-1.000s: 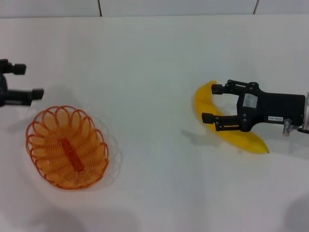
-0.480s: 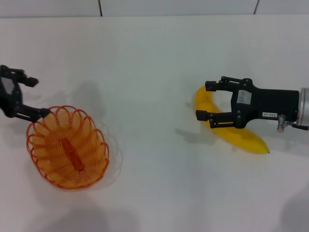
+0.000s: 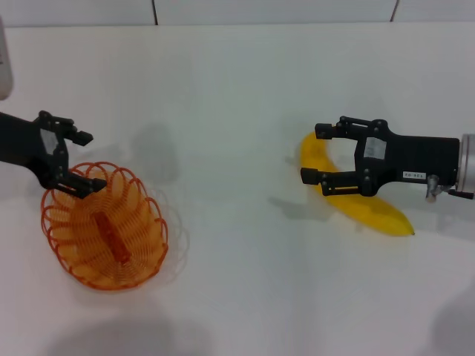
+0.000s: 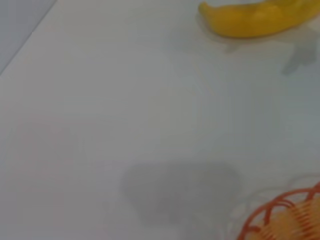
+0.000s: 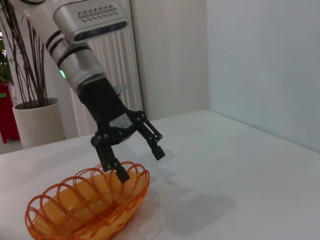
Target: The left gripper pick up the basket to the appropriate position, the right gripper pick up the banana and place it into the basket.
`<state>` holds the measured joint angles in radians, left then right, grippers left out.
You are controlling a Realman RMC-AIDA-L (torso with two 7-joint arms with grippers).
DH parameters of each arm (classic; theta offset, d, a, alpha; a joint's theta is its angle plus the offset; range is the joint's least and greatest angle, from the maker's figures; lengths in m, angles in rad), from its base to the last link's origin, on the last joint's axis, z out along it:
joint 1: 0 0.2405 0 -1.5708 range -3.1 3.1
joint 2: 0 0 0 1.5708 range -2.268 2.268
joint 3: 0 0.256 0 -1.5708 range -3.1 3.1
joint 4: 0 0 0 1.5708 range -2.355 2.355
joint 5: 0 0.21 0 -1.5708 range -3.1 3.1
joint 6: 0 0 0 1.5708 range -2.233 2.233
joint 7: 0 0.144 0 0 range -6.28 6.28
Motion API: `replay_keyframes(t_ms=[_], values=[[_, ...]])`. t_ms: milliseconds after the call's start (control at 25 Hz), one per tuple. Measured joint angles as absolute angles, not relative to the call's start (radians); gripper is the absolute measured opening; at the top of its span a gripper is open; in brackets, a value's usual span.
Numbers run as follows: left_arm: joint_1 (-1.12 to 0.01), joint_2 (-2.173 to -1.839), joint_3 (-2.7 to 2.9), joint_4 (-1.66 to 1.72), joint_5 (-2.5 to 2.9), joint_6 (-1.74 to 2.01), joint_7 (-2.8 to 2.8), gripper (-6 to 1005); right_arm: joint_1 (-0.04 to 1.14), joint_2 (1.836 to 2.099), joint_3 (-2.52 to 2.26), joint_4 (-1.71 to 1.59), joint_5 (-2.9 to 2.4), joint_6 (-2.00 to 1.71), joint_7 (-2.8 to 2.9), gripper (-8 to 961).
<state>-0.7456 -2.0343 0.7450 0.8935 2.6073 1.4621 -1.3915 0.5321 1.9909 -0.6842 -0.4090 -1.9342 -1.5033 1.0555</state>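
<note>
I have the left gripper (image 3: pixel 76 161) spread wide over the far rim of the basket (image 3: pixel 104 226), one finger dipping just inside and one outside, holding nothing, set to pinch the wire. On the right, the right gripper (image 3: pixel 320 153) is open above the banana (image 3: pixel 349 194), which lies flat on the table (image 3: pixel 237 89), not yet clamped.

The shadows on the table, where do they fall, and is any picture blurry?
Head view: soft grey shadows lie beside the left gripper, the basket and the banana. Left wrist view: hazy all over, with a dim grey patch on the table. Right wrist view: a grey shadow spreads across the tabletop.
</note>
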Motion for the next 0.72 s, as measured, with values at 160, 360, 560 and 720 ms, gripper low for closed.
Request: replay_keyframes(t_ms=[160, 360, 560, 720], values=[[-0.767, -2.035, 0.765, 0.861, 2.608, 1.433, -1.386, 872, 0.532, 1.991, -0.684, -0.411, -1.934, -1.503, 1.065, 894], [-0.776, -2.037, 0.775, 0.846, 2.611, 1.428, -1.386, 870, 0.534, 1.991, -0.684, -0.411, -1.934, -1.503, 1.067, 894], [-0.778, -2.037, 0.831, 0.817, 2.613, 1.393, -1.404, 868, 0.534, 1.990, -0.679, -0.409, -1.934, -1.497, 1.071, 894], [-0.780, -2.038, 0.835, 0.816, 2.616, 1.384, -1.420, 867, 0.534, 1.989, -0.679, -0.408, -1.934, -1.492, 1.079, 893]])
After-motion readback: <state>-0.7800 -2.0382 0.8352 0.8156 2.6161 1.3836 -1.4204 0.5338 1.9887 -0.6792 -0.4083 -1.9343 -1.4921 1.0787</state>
